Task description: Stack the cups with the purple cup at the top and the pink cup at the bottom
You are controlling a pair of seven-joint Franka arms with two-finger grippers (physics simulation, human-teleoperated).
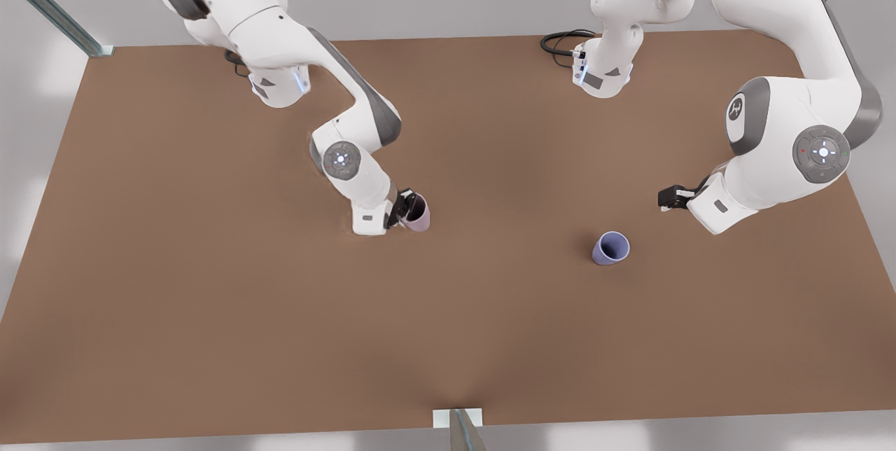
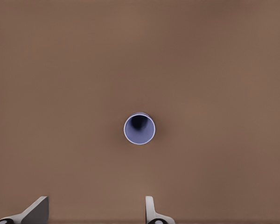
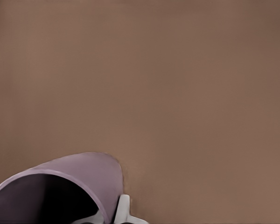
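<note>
front view puts the pink cup (image 1: 418, 213) a little left of centre on the brown desk (image 1: 210, 311), partly covered by the right gripper (image 1: 404, 209), whose dark fingers pinch the cup at its rim; the left side of the cup is hidden behind them. that arm drops from the upper left of the frame, bends at the elbow and points its wrist steeply down at the desk. the purple cup (image 1: 611, 248) stands upright and alone right of centre, well apart from the pink one, mouth open to the camera. the left gripper (image 1: 665, 197) hangs above and to the right of it, its arm curling in from the upper right corner with the wrist held roughly level; its fingers are small and dark here and hard to read.

left wrist view settles that: two pale fingers (image 2: 36, 210) sit spread wide at the bottom edge, cut off by the frame, with the purple cup (image 2: 139, 129) seen straight down its mouth at the middle.

right wrist view has the pink cup (image 3: 65, 179) at lower left, cropped, tilted, one finger (image 3: 123, 210) against its outer wall.
</note>
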